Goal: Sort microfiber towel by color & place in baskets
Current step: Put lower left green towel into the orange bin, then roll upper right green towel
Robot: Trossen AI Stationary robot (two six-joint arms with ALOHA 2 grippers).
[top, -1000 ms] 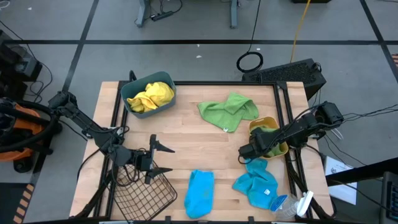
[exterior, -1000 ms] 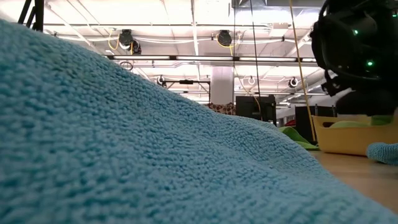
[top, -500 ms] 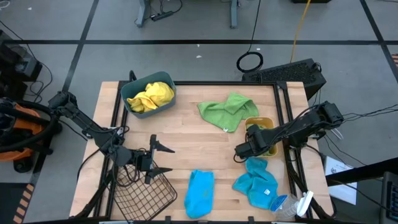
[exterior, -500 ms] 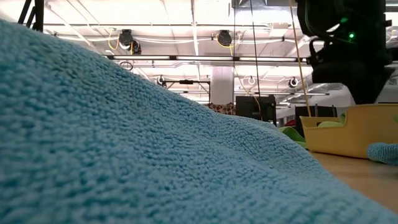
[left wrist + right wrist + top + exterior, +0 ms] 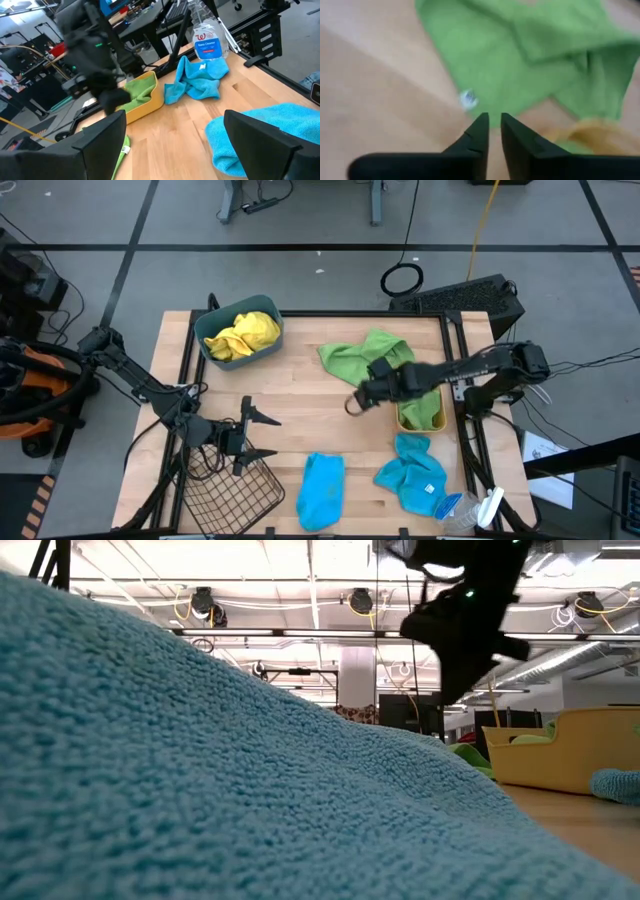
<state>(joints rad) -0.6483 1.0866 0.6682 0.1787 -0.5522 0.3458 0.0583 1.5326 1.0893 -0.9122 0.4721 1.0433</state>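
A green towel lies flat on the table near its far right. My right gripper hovers shut just over that towel's near edge, touching nothing. A second green towel lies in the orange-yellow tub. Two yellow towels fill the teal bin. Two blue towels lie near the table's near edge. My left gripper waits open above the wire-mesh basket.
A clear spray bottle stands at the near right corner, beside the right-hand blue towel. The left-hand blue towel fills most of the low view. Bare wood lies between the two grippers.
My right gripper has left the place over the orange-yellow tub and swung toward the table's left and far side, ending at the near edge of the green towel on the table. The green towel in the tub now shows uncovered.
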